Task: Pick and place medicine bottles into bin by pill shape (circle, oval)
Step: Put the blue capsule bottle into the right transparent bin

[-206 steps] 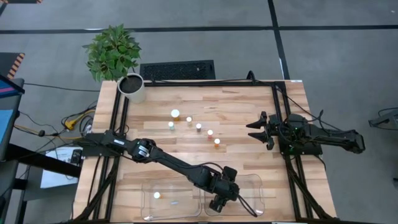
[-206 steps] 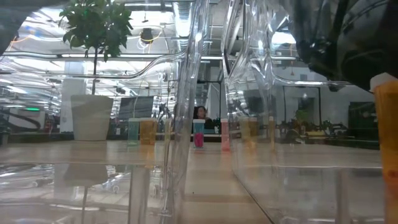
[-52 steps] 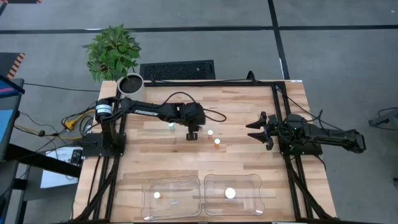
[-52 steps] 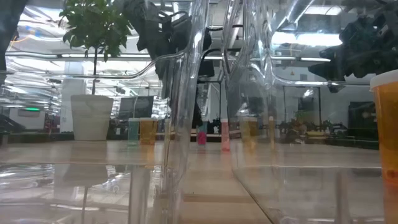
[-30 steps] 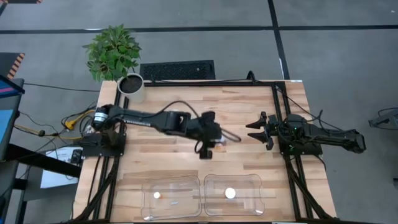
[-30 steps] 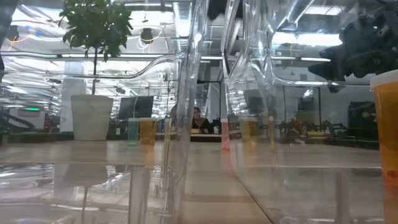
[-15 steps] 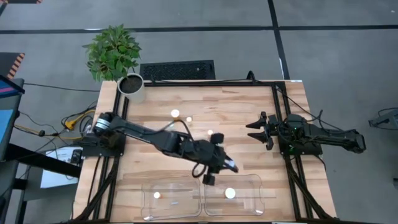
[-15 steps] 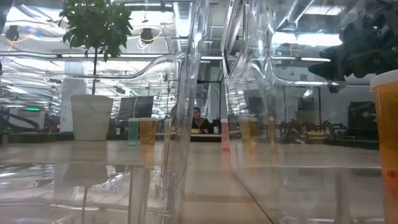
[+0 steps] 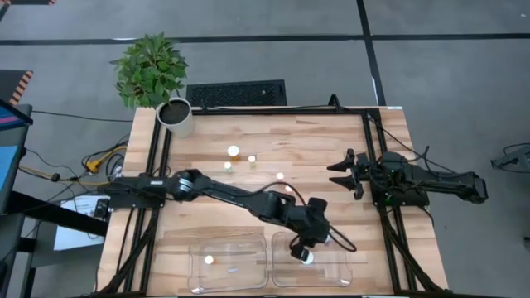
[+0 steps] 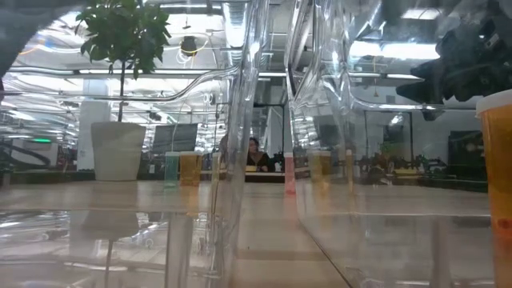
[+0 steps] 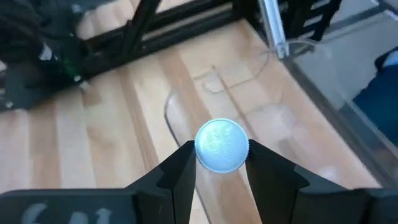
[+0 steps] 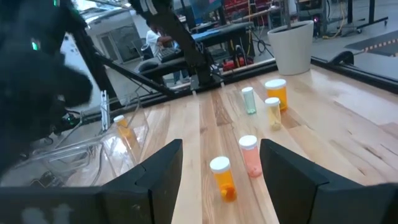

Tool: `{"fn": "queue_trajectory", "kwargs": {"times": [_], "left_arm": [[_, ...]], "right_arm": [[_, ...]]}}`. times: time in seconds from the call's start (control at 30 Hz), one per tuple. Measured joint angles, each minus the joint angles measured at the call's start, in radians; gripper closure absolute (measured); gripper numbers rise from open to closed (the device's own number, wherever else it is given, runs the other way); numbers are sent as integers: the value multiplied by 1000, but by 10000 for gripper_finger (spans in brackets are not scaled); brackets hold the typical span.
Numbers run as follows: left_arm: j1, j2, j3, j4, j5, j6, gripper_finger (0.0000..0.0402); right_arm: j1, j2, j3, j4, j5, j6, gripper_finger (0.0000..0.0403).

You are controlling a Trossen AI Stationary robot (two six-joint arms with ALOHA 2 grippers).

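The left arm reaches diagonally across the wooden counter [image 9: 331, 141], and its left claw [image 9: 303, 248] hangs over the right clear bin [image 9: 339, 261] at the near edge. In the left wrist view the left claw [image 11: 219, 163] has its two dark fingers [image 11: 180, 168] pressed against the sides of a white-capped held bottle [image 11: 222, 145], seen cap-on from above (its body is hidden under the cap). From overhead, a white cap [image 9: 307, 257] shows just under that claw, inside the right bin; whether this is the held bottle or another one cannot be told.

The left clear bin [image 9: 248, 269], just beside the right one, holds one white-capped bottle [image 9: 209, 259].

Five bottles stand loose mid-counter: a larger one [image 9: 233, 151], a small one [image 9: 252, 160] just beside it, a greenish one [image 9: 228, 166], and two more [image 9: 280, 175] nearer the middle. In the right wrist view they appear as upright bottles with amber, greenish and pinkish bodies, including an orange one [image 12: 222, 177] closest.

The right claw [image 9: 340, 174] waits at the counter's right side, fingers spread wide, well apart from the bottles. A potted plant [image 9: 153, 70] in a white pot sits at the far left corner.
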Motion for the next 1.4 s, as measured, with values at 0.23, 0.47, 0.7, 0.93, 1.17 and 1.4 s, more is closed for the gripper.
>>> {"fn": "queue_trajectory", "kwargs": {"times": [0.23, 0.47, 0.7, 0.93, 1.17, 1.4], "left_arm": [[6, 19, -64, 41, 5, -28, 276], [5, 21, -65, 14, 10, -2, 276], [-9, 75, -70, 23, 48, 19, 276], [-17, 74, -69, 8, 28, 28, 276], [-17, 80, -68, -36, -7, 70, 276], [-18, 85, -68, -38, -9, 93, 276]], "right_arm": [[1, 10, 0, 0, 0, 1, 178], [1, 20, 0, 0, 0, 0, 178], [1, 21, 0, 0, 0, 0, 178], [1, 24, 0, 0, 0, -1, 178], [1, 25, 0, 0, 0, -1, 178], [1, 25, 0, 0, 0, -1, 178]]}}
